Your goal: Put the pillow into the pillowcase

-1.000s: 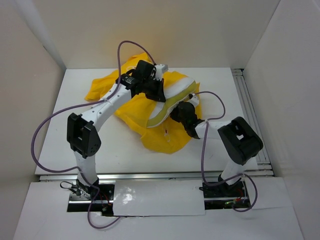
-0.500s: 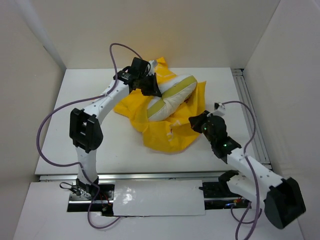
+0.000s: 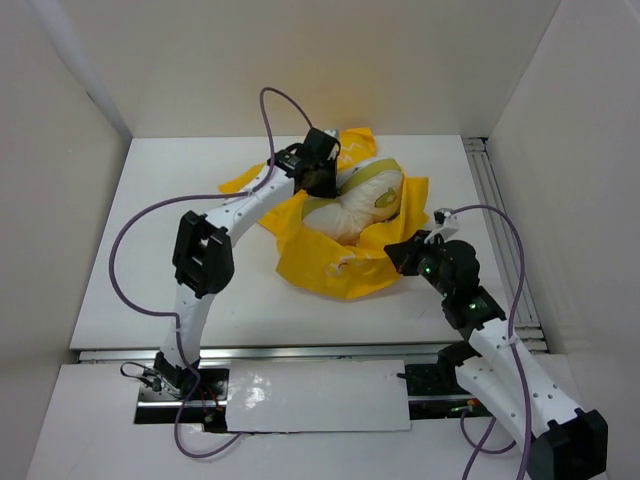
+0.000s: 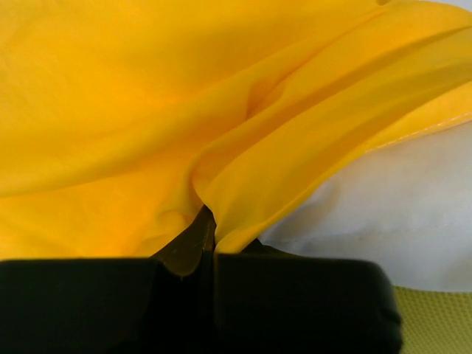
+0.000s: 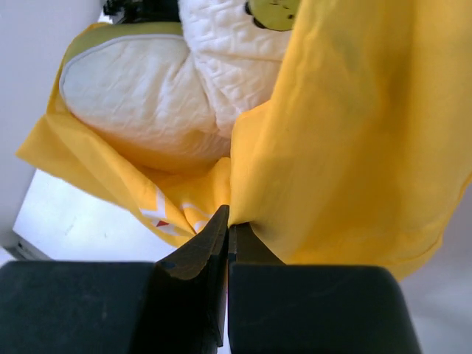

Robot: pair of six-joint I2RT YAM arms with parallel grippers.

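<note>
The yellow pillowcase [image 3: 318, 266] lies bunched in the middle of the table, wrapped round the curled white quilted pillow [image 3: 352, 208], which sticks out at the back. My left gripper [image 3: 323, 184] is at the bundle's back left, shut on a fold of the pillowcase [image 4: 147, 110], with the pillow [image 4: 398, 206] just to its right. My right gripper [image 3: 394, 251] is at the bundle's right front, shut on the pillowcase [image 5: 354, 133] edge. Past it the pillow [image 5: 140, 92] sits inside the open yellow cloth.
The white table [image 3: 150, 220] is boxed in by white walls at the left, back and right. A metal rail [image 3: 495, 200] runs along its right edge. Purple cables [image 3: 285, 100] loop above the left arm and beside the right arm [image 3: 505, 240].
The left gripper has lowered its pillowcase fold at the back. The right arm has swung out to the right and holds the front edge. The bundle has shifted right and bunched up.
</note>
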